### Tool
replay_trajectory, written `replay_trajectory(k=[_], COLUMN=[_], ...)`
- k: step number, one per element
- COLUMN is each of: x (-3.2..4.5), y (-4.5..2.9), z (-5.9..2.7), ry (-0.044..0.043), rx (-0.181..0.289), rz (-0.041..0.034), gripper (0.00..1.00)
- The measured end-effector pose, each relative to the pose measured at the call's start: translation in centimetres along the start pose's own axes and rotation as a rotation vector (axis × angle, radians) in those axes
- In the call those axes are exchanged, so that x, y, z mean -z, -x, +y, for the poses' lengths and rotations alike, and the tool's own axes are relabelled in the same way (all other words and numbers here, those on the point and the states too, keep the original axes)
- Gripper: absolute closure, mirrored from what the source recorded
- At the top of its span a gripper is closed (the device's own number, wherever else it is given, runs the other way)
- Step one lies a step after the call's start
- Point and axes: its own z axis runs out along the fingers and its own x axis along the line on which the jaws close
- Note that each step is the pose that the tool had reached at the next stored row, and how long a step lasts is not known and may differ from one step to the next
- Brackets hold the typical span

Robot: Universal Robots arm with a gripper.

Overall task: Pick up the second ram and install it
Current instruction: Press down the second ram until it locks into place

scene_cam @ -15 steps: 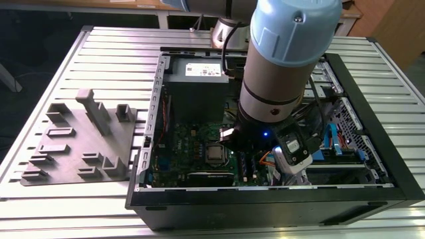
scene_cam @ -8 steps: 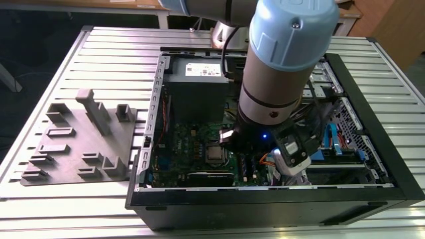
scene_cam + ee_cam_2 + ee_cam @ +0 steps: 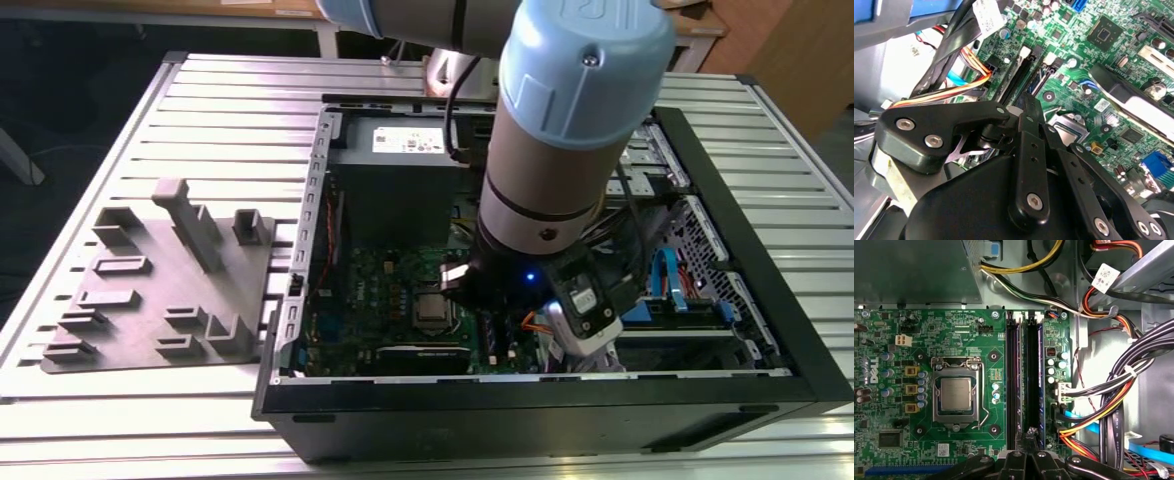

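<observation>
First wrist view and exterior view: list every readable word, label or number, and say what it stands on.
White label on the power supply, exterior view: too blurred to read.
White cable tag, first wrist view: too small to read.
Fine white print on the motherboard, first wrist view: too small to read.

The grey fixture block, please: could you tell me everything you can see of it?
The grey fixture block looks like one piece of matt moulded plastic: a flat base plate with raised rectangular holders and, toward its far side, taller upright posts. It lies flat on the slatted metal table, at the exterior view's left of the open computer case. Its edge comes close to the case; whether they touch cannot be told.
</observation>
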Motion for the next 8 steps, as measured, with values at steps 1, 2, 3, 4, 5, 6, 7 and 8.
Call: replay_trajectory(k=[1, 2, 3, 4, 5, 6, 7, 8], x=[-0.09, -0.12, -0.12, -0.13, -0.18, -0.22, -0.26, -0.30], y=[0.00, -0.01, -0.01, -0.01, -0.03, -0.08, -0.15, -0.19], z=[0.00, -0.01, -0.01, -0.01, -0.01, -0.01, -0.02, -0.02], ry=[0.0000, -0.0002, -0.0005, -0.0006, 0.0000, 0.0000, 0.0000, -0.0001], rx=[0.000, 0.000, 0.000, 0.000, 0.000, 0.000, 0.000, 0.000], rz=[0.0000, 0.0000, 0.0001, 0.0001, 0.0000, -0.0001, -0.0001, -0.0001], gripper=[0.93, 0.93, 0.93, 0.93, 0.93, 0.93, 0.93, 0.93])
